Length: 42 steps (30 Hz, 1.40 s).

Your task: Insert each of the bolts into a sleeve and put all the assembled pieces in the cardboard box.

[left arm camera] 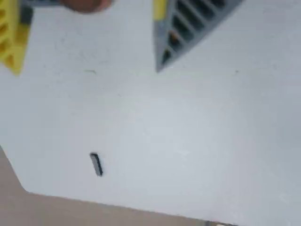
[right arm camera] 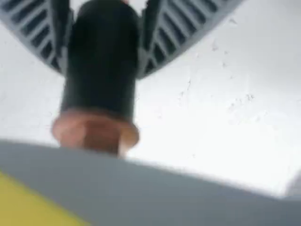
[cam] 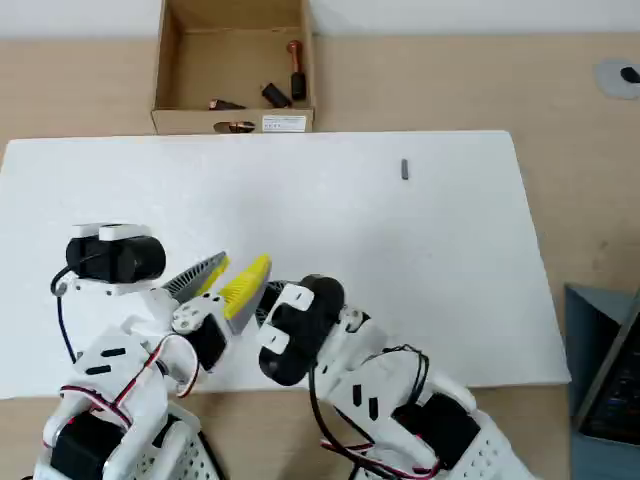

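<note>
My right gripper [right arm camera: 103, 70] is shut on a black sleeve [right arm camera: 101, 61], and a copper bolt head [right arm camera: 94, 132] sticks out of the sleeve's end. Just past it lies a grey and yellow finger of the left gripper. My left gripper [cam: 246, 260] [left arm camera: 87, 69] stands open with the copper bolt head between its fingers, low over the white mat [cam: 330, 230] at the front left. The right arm's wrist [cam: 300, 325] sits close beside it and covers its own fingers. The cardboard box [cam: 167, 60] at the back holds several assembled pieces [cam: 297, 65].
A small dark grey piece [cam: 404, 169] [left arm camera: 95, 165] lies alone on the mat, right of the box. A dark device [cam: 605, 375] sits at the table's right edge. A grey disc [cam: 620, 75] is at the back right corner.
</note>
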Tool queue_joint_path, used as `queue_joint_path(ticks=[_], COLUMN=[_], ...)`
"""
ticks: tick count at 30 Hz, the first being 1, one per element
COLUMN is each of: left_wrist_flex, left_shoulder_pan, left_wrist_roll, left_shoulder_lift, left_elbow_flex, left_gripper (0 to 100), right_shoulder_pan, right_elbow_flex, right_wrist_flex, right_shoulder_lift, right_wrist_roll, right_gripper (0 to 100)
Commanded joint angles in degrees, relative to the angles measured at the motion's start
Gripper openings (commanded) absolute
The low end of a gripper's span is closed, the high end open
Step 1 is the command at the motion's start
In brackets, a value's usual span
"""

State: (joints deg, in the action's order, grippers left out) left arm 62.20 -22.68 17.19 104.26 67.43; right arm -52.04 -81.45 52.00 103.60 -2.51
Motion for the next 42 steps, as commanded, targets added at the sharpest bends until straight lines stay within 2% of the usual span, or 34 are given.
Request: queue_joint_path(ticks=[1, 6, 10, 14, 21, 24, 31, 36, 42], left_wrist_flex=[1.41, 5.8, 7.12, 7.12, 6.77, 6.77, 4.48, -0.62, -1.76], left_shoulder_pan=[1.49, 2.99, 7.65, 15.21, 29.71, 33.23, 34.2, 35.08, 34.81], left_wrist_roll=[-0.26, -0.53, -0.62, -0.7, -10.81, -12.92, -16.0, -16.0, -16.09], left_shoulder_lift=[-0.04, 0.13, 0.13, 0.13, 0.13, 0.13, 0.13, 0.13, 0.13], left_elbow_flex=[-4.13, -9.93, -13.8, -14.42, -1.76, 4.92, 19.16, 23.38, 26.99], left_gripper=[20, 16, 0, 1, 0, 0, 0, 0, 0], right_shoulder_pan=[-0.31, 0.31, 4.62, 9.89, 19.03, 23.16, 24.22, 24.4, 24.4], right_elbow_flex=[0.4, 1.19, 1.71, 2.68, 7.34, 10.24, 19.21, 28.7, 39.34], right_wrist_flex=[-1.67, -1.23, -1.23, -1.23, 6.07, 7.91, 11.87, 11.34, 4.4], right_shoulder_lift=[1.89, 1.98, 1.98, 1.98, 1.98, 1.45, -3.47, -16.75, -36.88], right_wrist_roll=[-0.18, -0.09, 0.0, 4.13, 10.99, 12.92, 13.1, 13.19, 12.92], right_gripper=[0.9, 0.9, 0.9, 0.9, 0.9, 0.9, 0.9, 0.9, 0.9])
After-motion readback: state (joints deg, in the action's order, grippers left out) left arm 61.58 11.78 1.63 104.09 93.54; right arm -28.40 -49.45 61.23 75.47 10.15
